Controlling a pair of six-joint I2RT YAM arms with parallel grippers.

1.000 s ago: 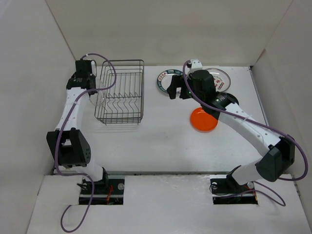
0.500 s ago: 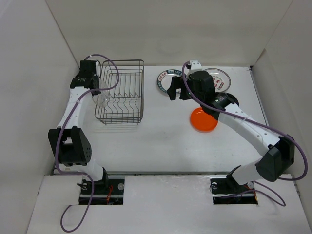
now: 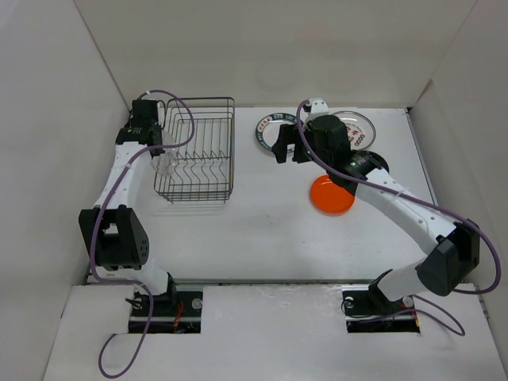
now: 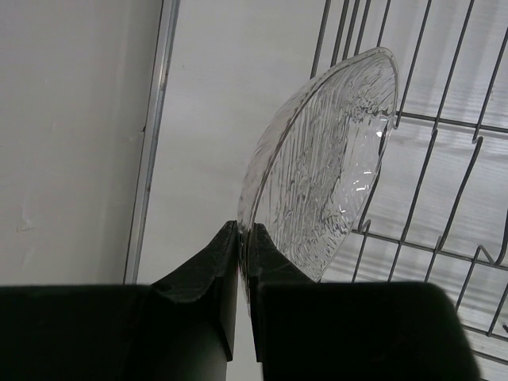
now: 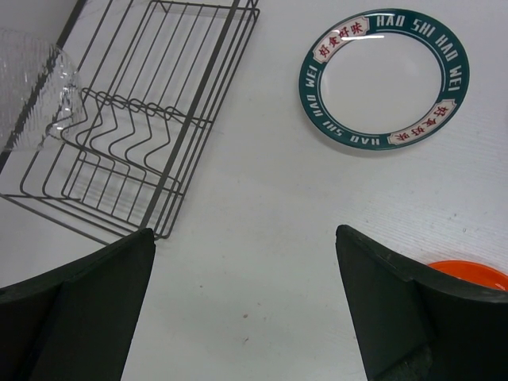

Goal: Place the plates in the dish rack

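My left gripper [image 3: 151, 148] [image 4: 244, 232] is shut on the rim of the clear plate [image 4: 325, 159] [image 3: 164, 163] [image 5: 32, 87]. It holds the plate on edge at the left end of the dish rack [image 3: 198, 151] [image 5: 151, 111] [image 4: 444, 198], against the wires there. The right gripper [image 3: 287, 148] [image 5: 244, 230] hangs open and empty over bare table, between the rack and the green-rimmed plate [image 3: 268, 129] [image 5: 387, 78]. An orange plate [image 3: 332, 195] [image 5: 472, 274] lies flat under the right arm. A white plate with red marks [image 3: 359, 127] sits at the back right. A dark round plate [image 3: 375, 163] is mostly hidden by the arm.
White walls close in the table on the left, back and right; the left wall [image 4: 71, 143] stands close beside the rack. The right arm [image 3: 397, 206] stretches over the orange and dark plates. Upright prongs [image 5: 119, 139] line the rack's floor.
The left gripper has carried the clear plate a little to the right, at the rack's left end. The right arm has stayed put.
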